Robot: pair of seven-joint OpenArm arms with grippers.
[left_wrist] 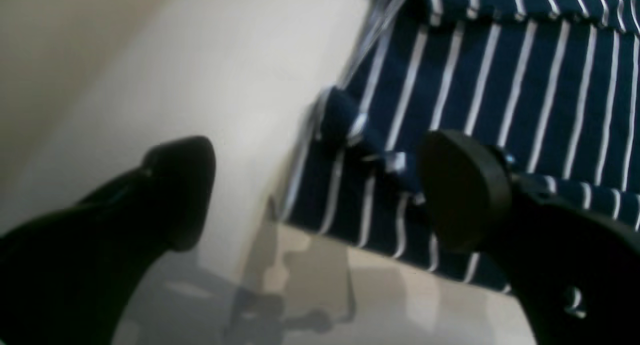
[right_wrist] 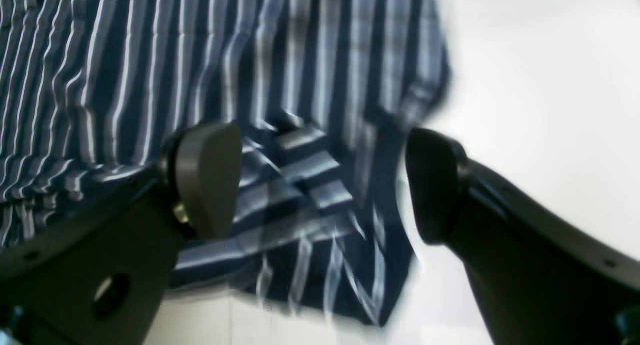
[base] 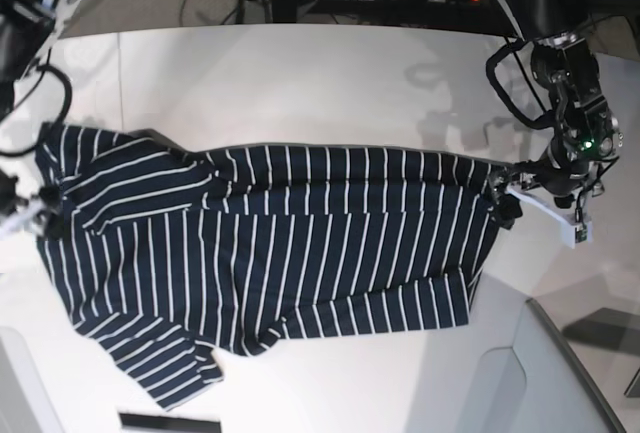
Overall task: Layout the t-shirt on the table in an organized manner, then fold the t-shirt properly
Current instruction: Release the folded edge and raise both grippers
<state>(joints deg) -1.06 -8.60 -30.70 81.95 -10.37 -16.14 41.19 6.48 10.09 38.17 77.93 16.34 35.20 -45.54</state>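
Between both open grippers, the t-shirt (base: 270, 243) lies spread flat.

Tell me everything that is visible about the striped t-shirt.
The t-shirt is dark navy soft fabric with thin white stripes. It lies spread sideways on the white table, mostly flat, with one sleeve at the near left and wrinkles near the shoulder. The left gripper and the right gripper both stand open at opposite ends of it, holding nothing.

T-shirt (base: 270, 253) flat on table (base: 330, 83) (spread sideways)
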